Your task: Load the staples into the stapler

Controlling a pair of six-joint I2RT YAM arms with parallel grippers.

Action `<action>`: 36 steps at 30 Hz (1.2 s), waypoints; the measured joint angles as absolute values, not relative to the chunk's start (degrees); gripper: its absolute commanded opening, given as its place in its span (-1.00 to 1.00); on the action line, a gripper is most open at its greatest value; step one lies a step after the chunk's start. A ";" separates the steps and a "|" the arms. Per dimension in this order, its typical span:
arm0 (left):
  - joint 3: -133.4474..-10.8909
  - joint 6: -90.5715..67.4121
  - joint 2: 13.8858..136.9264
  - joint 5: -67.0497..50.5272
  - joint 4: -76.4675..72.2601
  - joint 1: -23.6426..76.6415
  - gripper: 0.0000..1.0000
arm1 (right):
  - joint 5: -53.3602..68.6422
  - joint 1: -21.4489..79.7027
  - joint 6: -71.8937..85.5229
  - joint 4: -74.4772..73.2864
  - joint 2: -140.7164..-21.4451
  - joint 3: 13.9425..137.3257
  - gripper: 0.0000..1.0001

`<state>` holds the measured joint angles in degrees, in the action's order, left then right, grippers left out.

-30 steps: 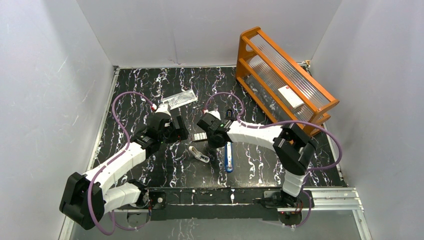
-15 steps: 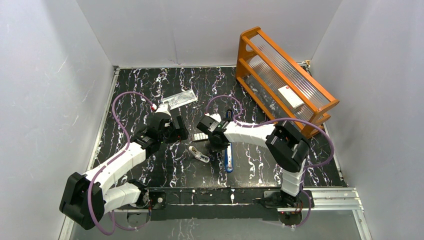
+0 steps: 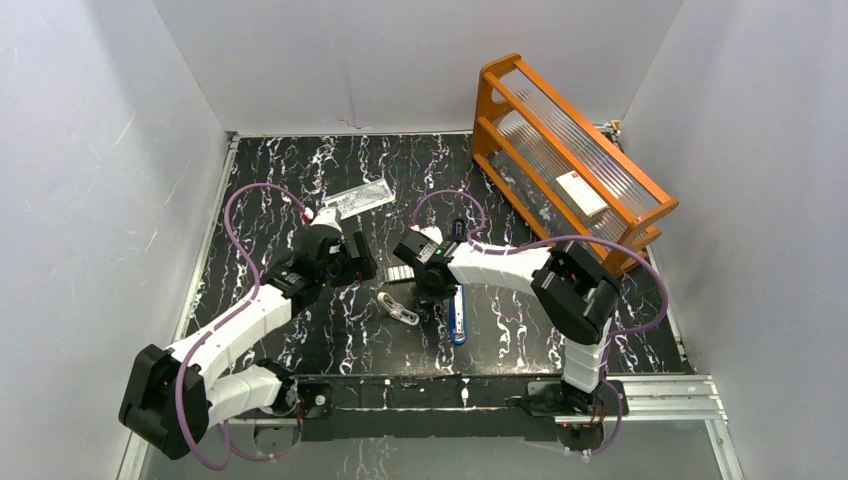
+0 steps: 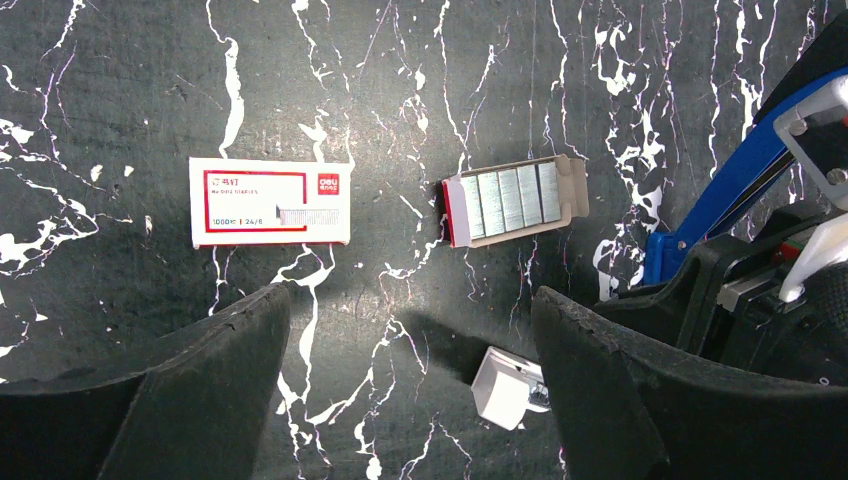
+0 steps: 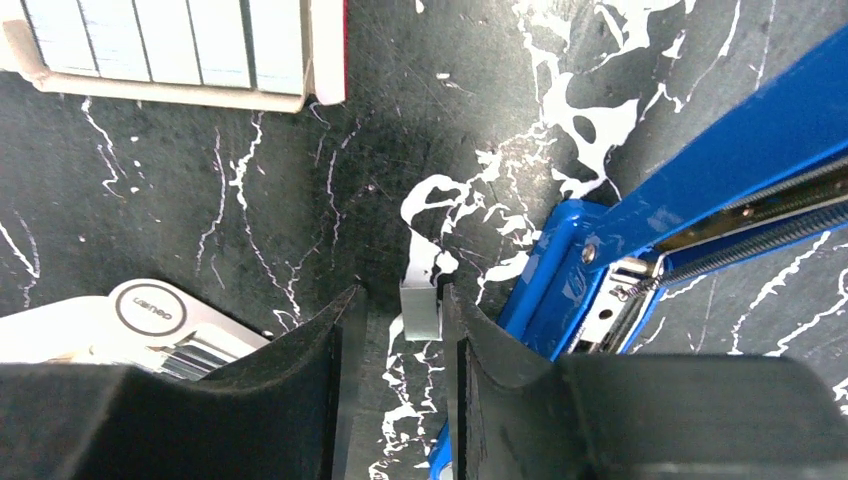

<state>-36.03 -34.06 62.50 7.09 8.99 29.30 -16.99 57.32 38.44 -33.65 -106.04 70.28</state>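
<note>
Grey metal shows between the nearly closed fingers of the right gripper (image 5: 400,320): a short staple strip (image 5: 420,310), not yet gripped, at the centre of the wrist view. Just right of it lies the stapler (image 5: 720,155), hinged open with its silver rail bare. The rest of the staples (image 5: 165,35) fill their tray at upper left. The left gripper (image 4: 408,310) hangs spread wide (holding nothing). Grasping looks like the step in hand; next, the strip needs laying lengthwise into the rail.

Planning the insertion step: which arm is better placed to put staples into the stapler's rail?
Right. The right gripper is closing on a staple strip right beside the open stapler; the left gripper is open, empty, facing the staples in their tray.
</note>
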 measured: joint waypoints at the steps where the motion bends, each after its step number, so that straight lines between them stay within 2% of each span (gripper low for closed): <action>1: -36.03 -34.06 62.50 7.07 8.99 29.30 0.74 | -16.62 57.10 38.63 -33.34 -106.04 70.28 -0.21; 8: -36.03 -33.82 62.63 7.07 8.99 29.30 0.74 | -15.84 55.75 38.76 -32.49 -106.34 70.28 -0.36; 15: -36.03 -33.82 63.13 7.05 8.97 29.30 0.74 | -15.92 55.61 38.70 -32.75 -106.37 70.28 -0.39; 20: -36.03 -33.82 63.22 7.05 8.97 29.30 0.74 | -15.94 55.59 38.37 -32.91 -106.34 70.28 -0.49; 36: -36.03 -33.82 63.24 7.05 8.97 29.30 0.74 | -16.23 55.68 37.17 -31.59 -105.71 69.47 -0.51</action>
